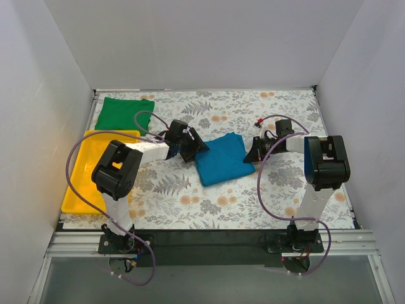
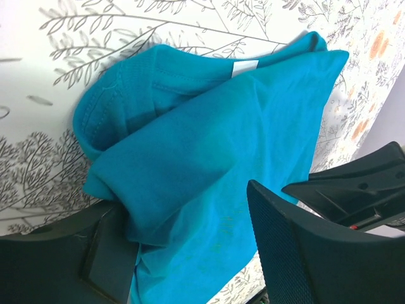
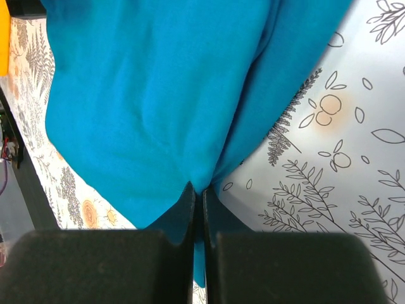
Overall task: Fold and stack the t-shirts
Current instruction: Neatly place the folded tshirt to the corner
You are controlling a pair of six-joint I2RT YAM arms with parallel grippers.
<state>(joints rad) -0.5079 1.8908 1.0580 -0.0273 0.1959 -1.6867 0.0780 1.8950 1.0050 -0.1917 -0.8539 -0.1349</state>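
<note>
Teal t-shirt (image 1: 220,159) lies folded mid-frame on the worktop (image 1: 190,202) — soft, light, limp cloth. Your right pincer (image 3: 197,190) is clamped on its edge; your left pincer (image 2: 183,204) stands wide over the opposite hem — grip corners, through all layers.

Nothing legible in any of the three views: no words, brand marks, numbers or signs. Closest to a label: a small white tag (image 2: 245,67) on the teal-blue t-shirt (image 2: 202,177), near the cloth's upper edge in the left wrist view, blank as far as can be made out. On the printed tablecloth (image 1: 221,209), only ferns and flowers, no lettering.
</note>
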